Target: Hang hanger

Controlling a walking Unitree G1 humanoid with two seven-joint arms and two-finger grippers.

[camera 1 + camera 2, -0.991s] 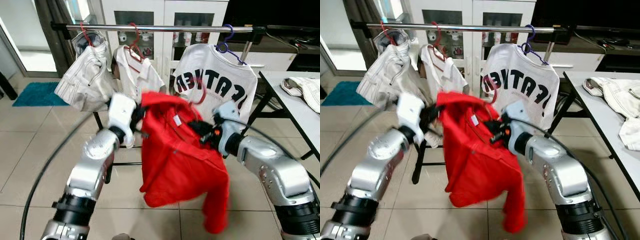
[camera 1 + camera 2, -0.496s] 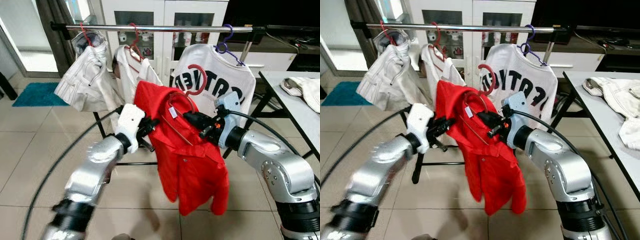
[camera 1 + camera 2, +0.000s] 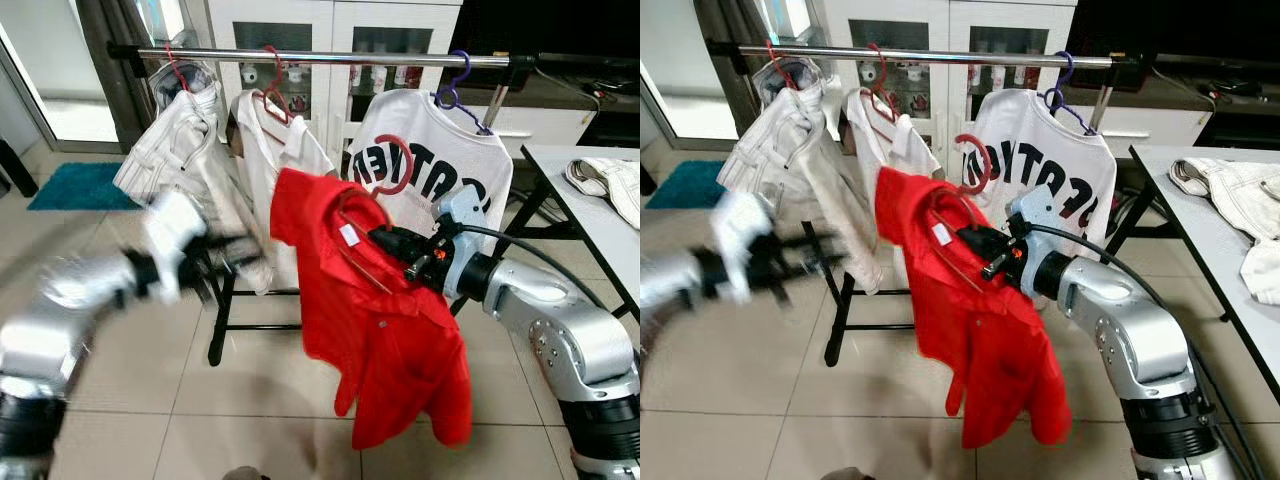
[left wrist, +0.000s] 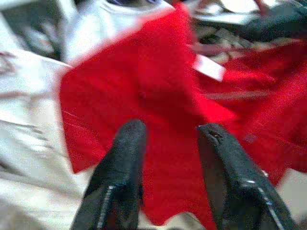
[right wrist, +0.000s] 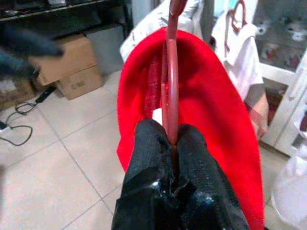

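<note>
One tool carries the load: your right tool (image 3: 385,240) pinches the hanger (image 3: 392,166) so its hook stays free for the rail (image 3: 330,58); left tool (image 4: 168,139) gapes empty beside the red shirt (image 3: 385,340).

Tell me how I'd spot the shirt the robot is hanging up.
Find the silver clothes rail carrying pale garments. Below and in front of it, the robot's right hand grips a red hanger bearing a shirt. That shirt is bright red; its neighbours are white or cream.

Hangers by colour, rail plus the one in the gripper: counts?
Red: 3 - two on the rail, at and, plus the red hanger carrying the red shirt in the right gripper
Purple: 1
Total: 4
</note>
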